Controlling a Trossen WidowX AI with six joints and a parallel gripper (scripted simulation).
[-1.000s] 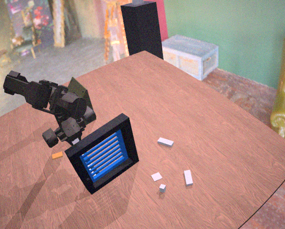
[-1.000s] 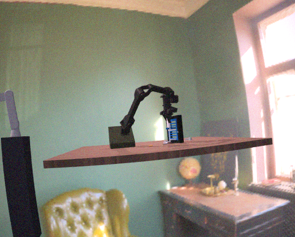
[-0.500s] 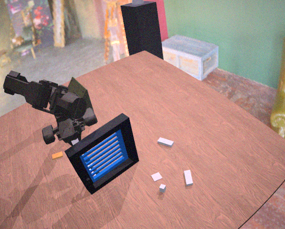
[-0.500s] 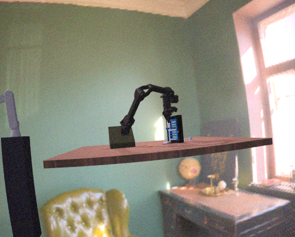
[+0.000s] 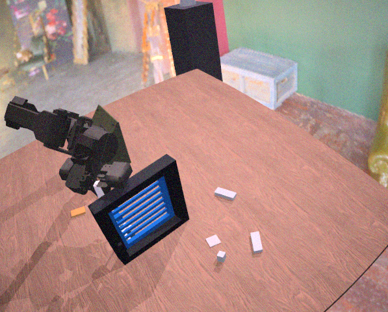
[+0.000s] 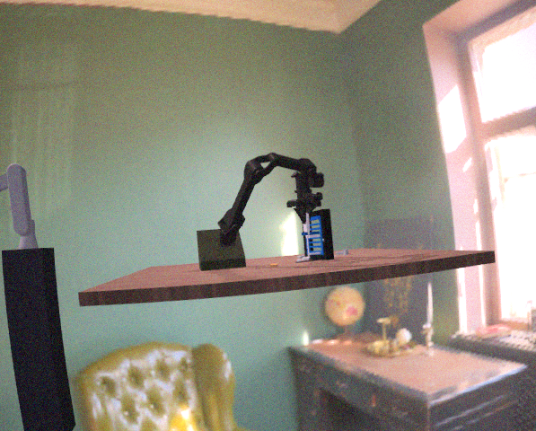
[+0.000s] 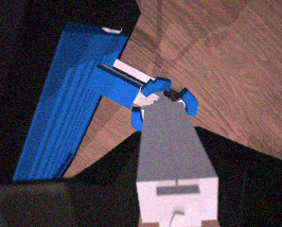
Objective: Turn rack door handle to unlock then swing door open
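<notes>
The black frame [image 5: 179, 197] [image 6: 326, 236] [image 7: 18, 57] stands upright on the table. The blue slatted door [image 5: 150, 231] [image 7: 51, 118] sits inside it and looks closed. The pale upright handle [image 5: 99, 188] [image 6: 305, 227] [image 7: 171, 147] stands off the door's face on a blue bracket [image 7: 114, 87]. My gripper [image 5: 101, 188] [image 6: 305, 215] [image 7: 167, 137] points down and is shut on the upper part of the handle. In the wrist view the handle's flat sides line up with the fingers and lie askew to the door. Its exact turn is hard to tell. The arm hides much of the handle in the top view.
An orange block [image 5: 78, 211] [image 6: 274, 265] lies on the table on the handle's side of the frame. Beyond the frame lie white blocks [image 5: 225, 193] [image 5: 256, 242], a flat white tile [image 5: 212, 240] and a small cube [image 5: 221, 256]. The arm's base [image 6: 221, 250] stands behind the gripper.
</notes>
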